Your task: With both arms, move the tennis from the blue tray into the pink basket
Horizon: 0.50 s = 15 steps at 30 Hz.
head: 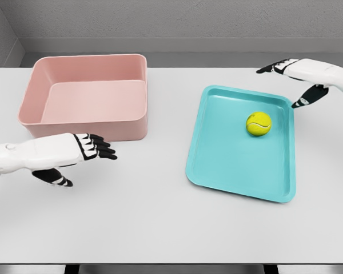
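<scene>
We are seeing the yellow-green tennis ball (258, 124) sitting in the upper part of the blue tray (217, 165), below and left of the right hand (297, 77). The pink basket (86, 117) is standing upright just above the left hand (74, 151).

White table (160, 228), grey wall (188, 23) behind

Pink basket (86, 94) & blue tray (240, 165) look like smooth plastic w/ a soft satin sheen, tennis ball (258, 124) fuzzy matt felt, table (148, 217) a plain matt white surface, both hands (74, 154) (303, 77) glossy white shells w/ black finger segments.
</scene>
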Available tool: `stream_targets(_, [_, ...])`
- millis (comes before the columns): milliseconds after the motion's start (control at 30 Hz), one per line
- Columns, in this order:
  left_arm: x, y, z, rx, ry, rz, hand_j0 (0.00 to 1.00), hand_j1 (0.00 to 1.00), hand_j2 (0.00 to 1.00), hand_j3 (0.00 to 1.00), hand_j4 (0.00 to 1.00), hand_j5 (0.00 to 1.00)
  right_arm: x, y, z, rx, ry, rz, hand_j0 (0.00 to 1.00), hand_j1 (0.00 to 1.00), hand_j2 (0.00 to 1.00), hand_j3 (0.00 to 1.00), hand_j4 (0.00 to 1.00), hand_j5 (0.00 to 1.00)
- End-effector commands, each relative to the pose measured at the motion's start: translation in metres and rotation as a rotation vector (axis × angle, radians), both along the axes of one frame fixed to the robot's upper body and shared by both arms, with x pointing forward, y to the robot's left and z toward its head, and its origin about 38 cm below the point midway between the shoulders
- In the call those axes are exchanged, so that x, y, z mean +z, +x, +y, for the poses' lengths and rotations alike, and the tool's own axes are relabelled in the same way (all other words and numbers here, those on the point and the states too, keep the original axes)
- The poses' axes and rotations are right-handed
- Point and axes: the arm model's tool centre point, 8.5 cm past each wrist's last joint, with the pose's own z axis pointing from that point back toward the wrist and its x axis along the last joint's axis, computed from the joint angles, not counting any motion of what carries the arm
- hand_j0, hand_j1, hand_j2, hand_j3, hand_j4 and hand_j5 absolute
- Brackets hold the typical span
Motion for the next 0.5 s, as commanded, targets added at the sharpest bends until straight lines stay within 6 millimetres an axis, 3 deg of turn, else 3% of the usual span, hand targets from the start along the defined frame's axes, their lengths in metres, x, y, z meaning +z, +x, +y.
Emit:
stream_targets(0, [-0.003, 0.0, -0.006, -0.017, 0.004, 0.024, 1.0, 1.0, 1.0, 1.0, 1.0, 1.0, -0.002, -0.001, -0.001, 0.0, -0.007, 0.012, 1.0, 1.0, 1.0, 1.0, 1.0, 1.0])
stream_targets(167, [0.004, 0.006, -0.03, -0.084, -0.042, 0.051, 1.0, 1.0, 1.0, 1.0, 1.0, 1.0, -0.004, -0.002, -0.001, 0.001, -0.011, 0.015, 1.0, 1.0, 1.0, 1.0, 1.0, 1.0])
stream_targets(267, [0.016, 0.011, -0.042, -0.119, -0.064, 0.059, 1.0, 1.0, 1.0, 1.0, 1.0, 1.0, -0.027, -0.007, 0.011, 0.04, -0.049, 0.076, 1.0, 1.0, 1.0, 1.0, 1.0, 1.0])
stream_targets(333, [0.022, 0.015, -0.052, -0.151, -0.07, 0.061, 1.0, 1.0, 1.0, 1.0, 1.0, 1.0, -0.03, -0.008, 0.013, 0.049, -0.056, 0.085, 1.0, 1.0, 1.0, 1.0, 1.0, 1.0])
stream_targets(400, [0.011, 0.011, -0.067, -0.215, -0.025, 0.117, 1.0, 1.0, 1.0, 1.0, 1.0, 1.0, -0.03, -0.008, 0.013, 0.05, -0.058, 0.087, 1.0, 1.0, 1.0, 1.0, 1.0, 1.0])
stream_targets(467, [0.005, 0.008, -0.068, -0.226, -0.006, 0.137, 1.0, 1.0, 1.0, 1.0, 1.0, 1.0, -0.035, -0.009, 0.016, 0.057, -0.066, 0.098, 1.0, 1.0, 1.0, 1.0, 1.0, 1.0])
